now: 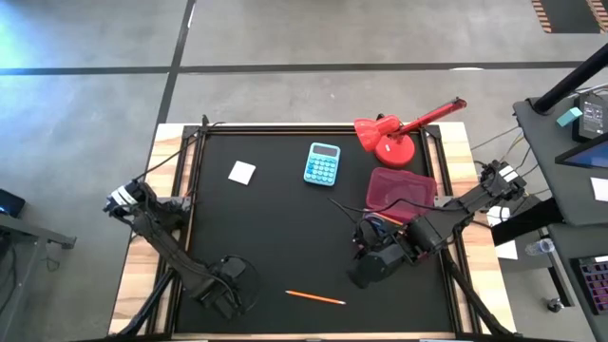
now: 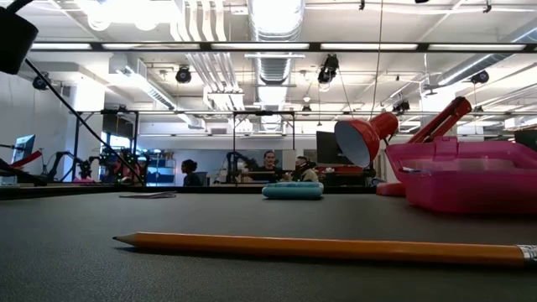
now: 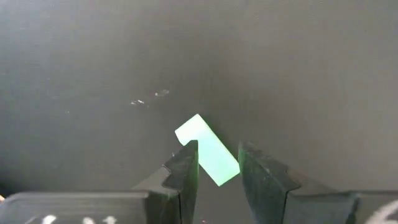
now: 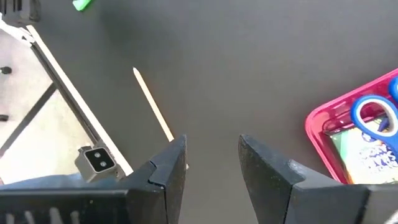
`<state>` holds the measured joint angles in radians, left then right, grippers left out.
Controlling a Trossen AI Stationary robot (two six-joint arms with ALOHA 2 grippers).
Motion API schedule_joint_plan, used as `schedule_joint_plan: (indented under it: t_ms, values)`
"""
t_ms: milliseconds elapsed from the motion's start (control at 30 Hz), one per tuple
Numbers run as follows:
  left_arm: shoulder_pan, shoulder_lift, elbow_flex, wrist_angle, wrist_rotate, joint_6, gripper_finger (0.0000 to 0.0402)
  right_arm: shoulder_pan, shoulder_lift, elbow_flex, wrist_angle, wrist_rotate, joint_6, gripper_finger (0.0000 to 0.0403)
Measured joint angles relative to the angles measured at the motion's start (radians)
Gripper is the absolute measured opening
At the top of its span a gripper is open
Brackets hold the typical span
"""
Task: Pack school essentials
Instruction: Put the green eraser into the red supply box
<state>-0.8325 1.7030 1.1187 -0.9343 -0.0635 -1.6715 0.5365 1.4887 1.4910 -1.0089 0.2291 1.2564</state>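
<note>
A small green block (image 3: 205, 140) lies on the black mat. My left gripper (image 3: 217, 155) points straight down over it at the table's near left (image 1: 228, 285), open, one finger on each side of the block's end. My right gripper (image 4: 212, 146) hangs open and empty above the mat at the near right (image 1: 372, 266). An orange pencil (image 1: 315, 297) lies flat near the front edge between the two arms. The pink box (image 1: 401, 188) holds blue-handled scissors (image 4: 373, 115) and a crayon box (image 4: 367, 155). A small white square (image 1: 242, 172) lies flat at the far left. My left gripper's fingers (image 3: 186, 165) come from above and stand astride one end of the green block (image 3: 224, 171), which lies slantwise across the gap. The block lies flat on the mat. Whether the fingertips touch its edges, I cannot tell.
A light blue calculator (image 1: 323, 163) lies at the far middle. A red desk lamp (image 1: 399, 133) stands at the far right behind the pink box. The mat's raised frame (image 1: 190, 190) borders the work area.
</note>
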Motion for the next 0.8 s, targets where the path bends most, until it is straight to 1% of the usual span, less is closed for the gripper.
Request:
schedule_joint_plan:
  t_ms: [100, 167, 333, 400, 500, 633, 700, 800]
  values:
    - [-0.025, 0.0, 0.0, 0.001, 0.003, -0.06, 0.0103, 0.0, 0.0, 0.0, 0.001, 0.0, 0.0, 0.0137]
    - [-0.047, 0.0, -0.006, 0.002, 0.004, -0.104, 0.0118, 0.0, 0.0, 0.0, 0.002, 0.0, 0.0, 0.0137]
    - [-0.076, 0.0, -0.025, 0.003, -0.002, -0.177, 0.0194, 0.0, 0.0, 0.0, 0.003, 0.0, 0.0, 0.0137]
    - [-0.081, 0.0, -0.032, 0.003, -0.028, -0.182, 0.0224, 0.0, 0.0, 0.0, 0.003, 0.0, 0.0, 0.0137]
    - [-0.081, 0.0, -0.04, 0.02, -0.056, -0.185, 0.0253, 0.0, 0.0, 0.0, 0.004, 0.0, 0.0, 0.0137]
    - [-0.081, 0.006, -0.048, 0.037, -0.076, -0.213, 0.0261, 0.0, 0.0, 0.0, 0.004, 0.0, 0.0, 0.0137]
    - [-0.081, 0.011, -0.06, 0.039, -0.077, -0.227, 0.0256, 0.0, 0.0, 0.0, 0.005, 0.0, 0.0, 0.0137]
    - [-0.081, 0.011, -0.087, 0.096, -0.076, -0.237, 0.0244, 0.0, 0.0, 0.0, 0.005, 0.0, 0.0, 0.0137]
